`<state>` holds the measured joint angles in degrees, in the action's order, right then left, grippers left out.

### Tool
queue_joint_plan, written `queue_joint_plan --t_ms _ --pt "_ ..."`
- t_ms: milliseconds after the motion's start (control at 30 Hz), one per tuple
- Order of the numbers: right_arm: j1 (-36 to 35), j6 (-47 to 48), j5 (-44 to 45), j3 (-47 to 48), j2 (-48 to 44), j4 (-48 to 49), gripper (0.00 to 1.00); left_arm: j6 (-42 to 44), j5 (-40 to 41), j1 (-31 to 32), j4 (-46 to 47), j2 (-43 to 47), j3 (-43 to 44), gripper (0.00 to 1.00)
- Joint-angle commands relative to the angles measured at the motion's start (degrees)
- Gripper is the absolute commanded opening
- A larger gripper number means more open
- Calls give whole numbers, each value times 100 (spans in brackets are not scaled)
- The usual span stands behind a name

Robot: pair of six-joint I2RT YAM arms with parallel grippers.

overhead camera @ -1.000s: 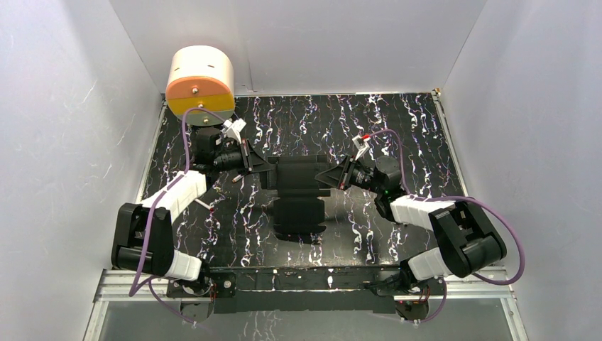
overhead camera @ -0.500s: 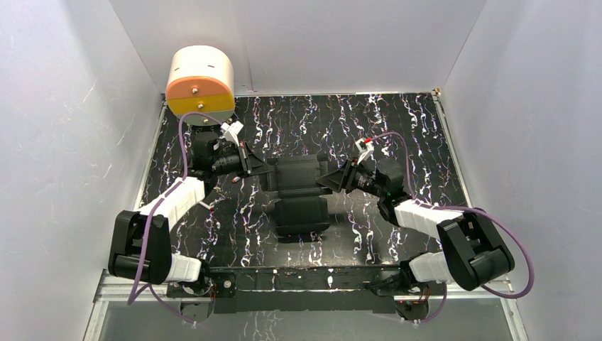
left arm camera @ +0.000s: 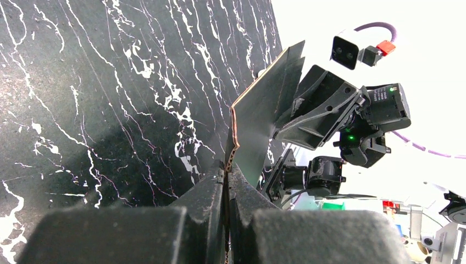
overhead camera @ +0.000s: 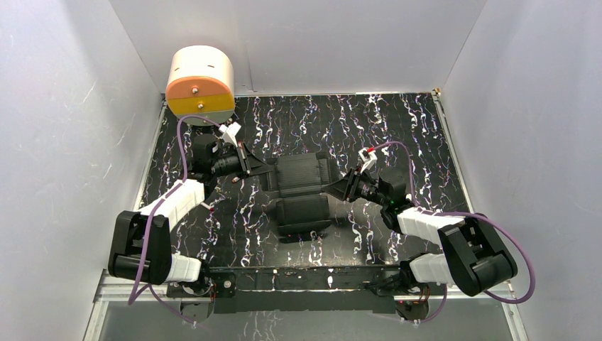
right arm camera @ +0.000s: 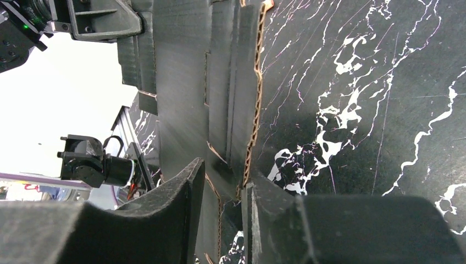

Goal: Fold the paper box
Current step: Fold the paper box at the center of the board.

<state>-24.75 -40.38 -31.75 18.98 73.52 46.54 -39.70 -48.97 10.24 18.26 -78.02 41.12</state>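
The matte black creased card box [overhead camera: 304,186], lengthwise near-to-far on the marbled worktop [overhead camera: 397,128], is pinched at its left edge by the left fingers [left arm camera: 209,192] and straddled at its right by the half-parted right fingers [right arm camera: 181,187].

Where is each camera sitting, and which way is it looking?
Top: above and behind the arms, looking down at the marbled table; both arms show, left gripper and right gripper at the paper box.
Left wrist: on the left arm, looking along its shut fingers across the box at the right gripper.
Right wrist: on the right arm, looking along its fingers past the box at the left gripper.
Both wrist views share the box.
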Motion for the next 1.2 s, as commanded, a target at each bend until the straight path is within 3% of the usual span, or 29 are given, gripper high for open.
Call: queue_joint_plan --t_ms 0,133,233,467,800,1000,1167 --pt "14 86 -155 95 -104 349 35 -131 -119 -31 234 234 -49 0" --pt "14 188 -200 268 -85 93 22 -168 51 -31 194 275 -68 0" --pt "-1 285 -72 459 -108 -306 18 -193 221 -22 88 325 -69 0" --pt "-279 825 665 1099 -99 -1693 17 -419 927 110 -121 437 -191 0" --pt "-1165 1826 2742 2070 224 -3452 16 -834 2312 641 -250 588 -343 0" --pt "-1640 2161 3889 2618 645 -4095 16 -970 2911 1032 -234 513 -423 0" --pt "-1844 2201 4329 2749 883 -4220 16 -1054 3046 1093 -148 406 -470 0"
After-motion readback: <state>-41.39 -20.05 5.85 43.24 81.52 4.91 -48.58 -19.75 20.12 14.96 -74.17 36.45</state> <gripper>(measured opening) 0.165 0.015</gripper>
